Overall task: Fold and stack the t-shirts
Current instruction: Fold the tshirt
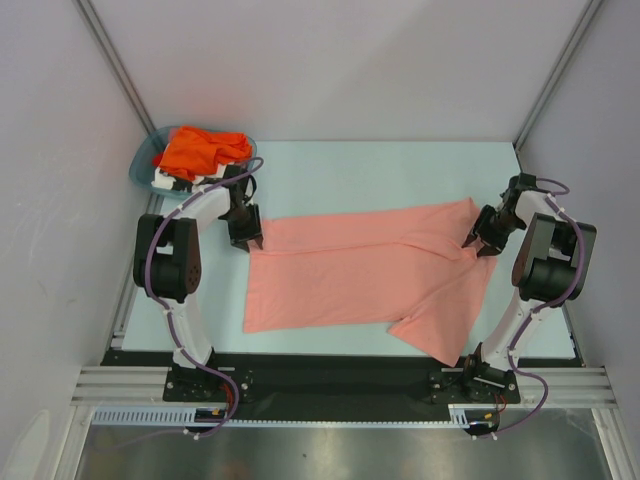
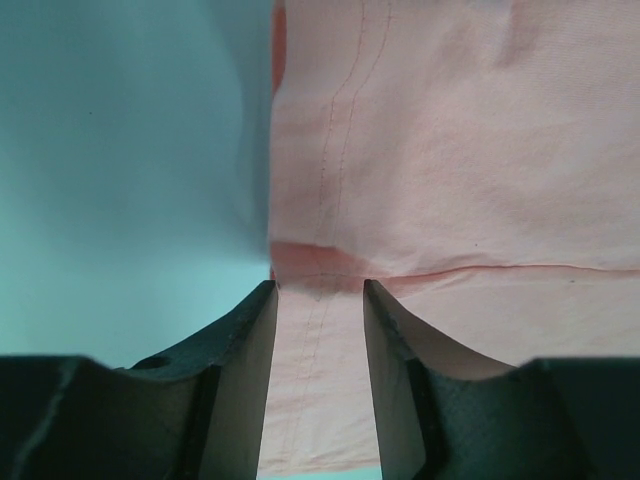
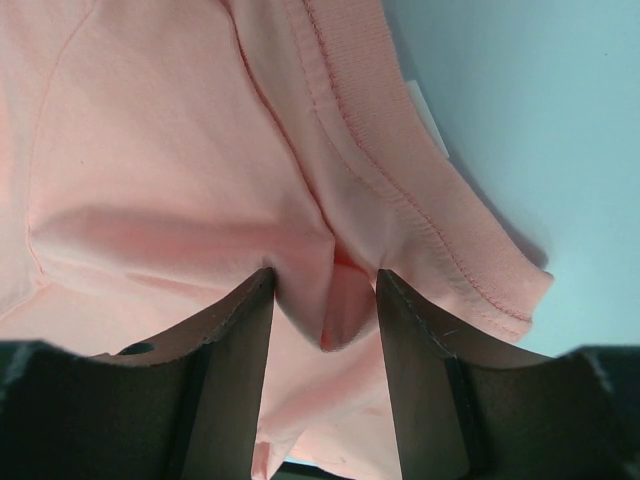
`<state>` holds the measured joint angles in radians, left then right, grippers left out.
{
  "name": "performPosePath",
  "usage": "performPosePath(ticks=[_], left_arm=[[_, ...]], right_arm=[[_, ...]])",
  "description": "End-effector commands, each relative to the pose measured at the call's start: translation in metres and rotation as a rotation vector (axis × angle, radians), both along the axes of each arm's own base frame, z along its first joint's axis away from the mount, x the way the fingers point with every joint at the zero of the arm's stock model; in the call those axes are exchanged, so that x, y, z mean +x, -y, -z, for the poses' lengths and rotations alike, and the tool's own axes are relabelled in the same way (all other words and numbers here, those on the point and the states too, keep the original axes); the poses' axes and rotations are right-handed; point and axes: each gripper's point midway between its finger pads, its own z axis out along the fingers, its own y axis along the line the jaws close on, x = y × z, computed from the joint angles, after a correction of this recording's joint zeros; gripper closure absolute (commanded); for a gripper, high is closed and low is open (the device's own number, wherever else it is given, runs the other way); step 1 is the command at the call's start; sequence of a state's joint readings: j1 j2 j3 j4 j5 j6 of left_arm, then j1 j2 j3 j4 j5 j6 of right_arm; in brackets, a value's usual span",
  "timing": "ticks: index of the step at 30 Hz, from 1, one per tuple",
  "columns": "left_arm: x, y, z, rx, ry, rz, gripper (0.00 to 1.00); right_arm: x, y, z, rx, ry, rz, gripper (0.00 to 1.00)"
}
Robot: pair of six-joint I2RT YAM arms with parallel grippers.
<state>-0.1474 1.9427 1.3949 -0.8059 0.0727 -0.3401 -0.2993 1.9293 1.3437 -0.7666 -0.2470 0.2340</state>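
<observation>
- First fold of the salmon-pink t-shirt (image 1: 350,280) looks laid on the worktop (image 1: 330,175).
- Left tool (image 1: 247,240): partly open over the hem, gripping nothing.
- Right tool (image 1: 481,245): half open, cloth bunched between the jaws; grip uncertain.
- Next, judging: regrasp for the next fold.

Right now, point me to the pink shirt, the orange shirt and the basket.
pink shirt (image 1: 350,275): top view, middle of the spread body.
orange shirt (image 1: 200,150): top view, top of the crumpled heap.
basket (image 1: 143,167): top view, teal rim at its left edge.

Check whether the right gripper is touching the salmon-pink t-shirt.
Touching. In the right wrist view, a bunched fold of the salmon-pink t-shirt near the collar sits between the fingers of the right gripper, pressed against both.
</observation>
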Motion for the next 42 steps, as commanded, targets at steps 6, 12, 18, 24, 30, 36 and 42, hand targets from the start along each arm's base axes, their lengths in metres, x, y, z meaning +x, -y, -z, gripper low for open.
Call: performPosePath(ticks=[6,12,18,24,30,36,42], left_arm=[[0.004,-0.005,-0.008,0.018,0.031,-0.033,0.49],[0.006,0.000,-0.001,-0.009,0.016,-0.030,0.62],[0.006,0.001,-0.004,-0.015,0.017,-0.020,0.89],[0.013,-0.003,-0.025,0.009,0.057,-0.014,1.00],[0.042,0.000,-0.081,-0.011,0.197,-0.011,1.00],[0.091,0.001,-0.109,-0.061,0.299,-0.009,1.00],[0.130,-0.010,-0.111,-0.093,0.344,-0.058,1.00]], right_arm=[[0.006,0.001,-0.018,0.001,0.062,-0.003,0.49],[0.007,0.000,-0.016,0.010,0.059,-0.002,0.51],[0.010,-0.003,-0.016,0.028,0.073,0.010,0.64],[0.021,-0.001,-0.037,0.029,0.129,0.046,1.00],[0.037,0.006,-0.094,0.105,0.250,0.195,1.00],[0.077,0.012,-0.144,0.277,0.412,0.331,1.00],[0.121,0.010,-0.156,0.470,0.485,0.392,1.00]])
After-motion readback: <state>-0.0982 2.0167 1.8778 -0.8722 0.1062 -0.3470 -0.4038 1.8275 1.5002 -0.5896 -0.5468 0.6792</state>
